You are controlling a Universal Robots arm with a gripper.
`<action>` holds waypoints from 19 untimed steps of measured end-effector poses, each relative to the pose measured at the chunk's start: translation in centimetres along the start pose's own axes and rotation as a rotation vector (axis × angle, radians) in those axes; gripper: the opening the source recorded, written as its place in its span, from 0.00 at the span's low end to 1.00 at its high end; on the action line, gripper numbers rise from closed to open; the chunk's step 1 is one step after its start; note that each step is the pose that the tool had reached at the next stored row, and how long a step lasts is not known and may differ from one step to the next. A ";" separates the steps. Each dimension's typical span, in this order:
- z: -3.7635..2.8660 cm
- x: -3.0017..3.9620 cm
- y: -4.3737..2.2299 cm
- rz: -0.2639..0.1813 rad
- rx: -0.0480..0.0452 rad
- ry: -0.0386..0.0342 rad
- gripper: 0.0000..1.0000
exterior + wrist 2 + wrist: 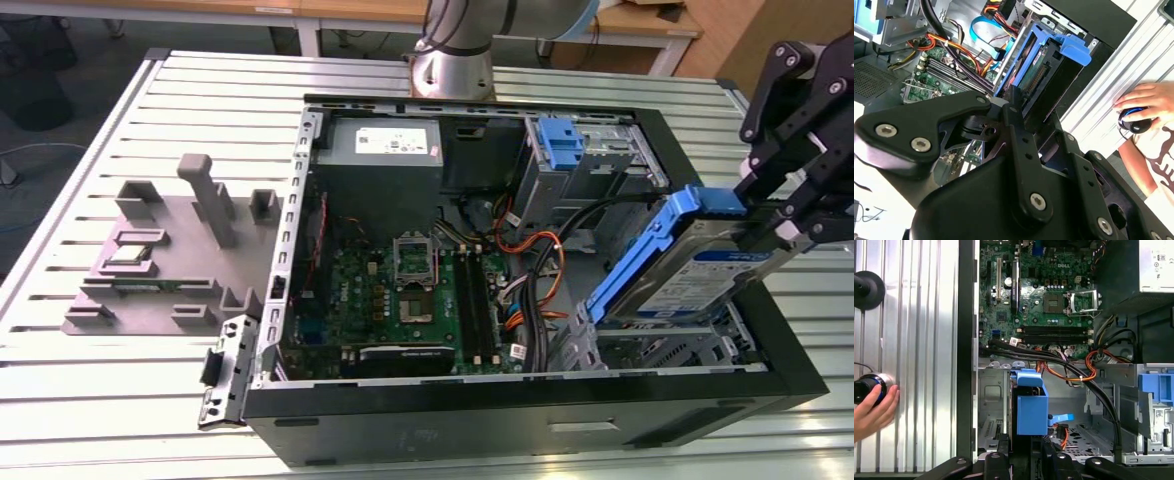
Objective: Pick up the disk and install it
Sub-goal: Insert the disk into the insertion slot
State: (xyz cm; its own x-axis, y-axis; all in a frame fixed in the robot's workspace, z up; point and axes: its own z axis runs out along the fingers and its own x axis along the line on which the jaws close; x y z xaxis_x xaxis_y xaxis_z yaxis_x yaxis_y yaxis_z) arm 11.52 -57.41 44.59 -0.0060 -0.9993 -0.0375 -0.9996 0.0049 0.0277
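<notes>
The disk (694, 270), a silver drive with a white-and-blue label in a blue carrier, hangs tilted on edge over the front drive bay (667, 345) of the open computer case (534, 400), at the exterior view's right. My gripper (787, 215) is shut on the disk's upper far edge. In the second wrist view the disk (1044, 60) sticks out beyond my gripper (1019, 107), connector side showing. In the first wrist view the disk (1031, 407) is seen end-on above the metal bay, with my gripper (1024, 452) clamped around it.
Inside the case lie the motherboard (400, 300), a grey power supply (380, 150), a blue caddy (561, 145) at the back and loose orange and black cables (534, 270). A grey fixture (174, 250) stands on the ribbed table. A person's hand (1144, 102) rests on a knob beside the case.
</notes>
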 end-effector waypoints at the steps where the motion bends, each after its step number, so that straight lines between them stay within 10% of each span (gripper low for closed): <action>1: 0.06 0.00 0.00 0.000 0.0002 0.0000 0.35; 19: 2.47 0.09 -0.02 0.000 0.0014 0.0015 0.35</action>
State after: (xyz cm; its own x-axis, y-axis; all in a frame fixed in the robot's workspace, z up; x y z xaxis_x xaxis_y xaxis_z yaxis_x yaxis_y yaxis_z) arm 11.48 -57.42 42.12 -0.0059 -0.9993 -0.0361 -0.9996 0.0049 0.0263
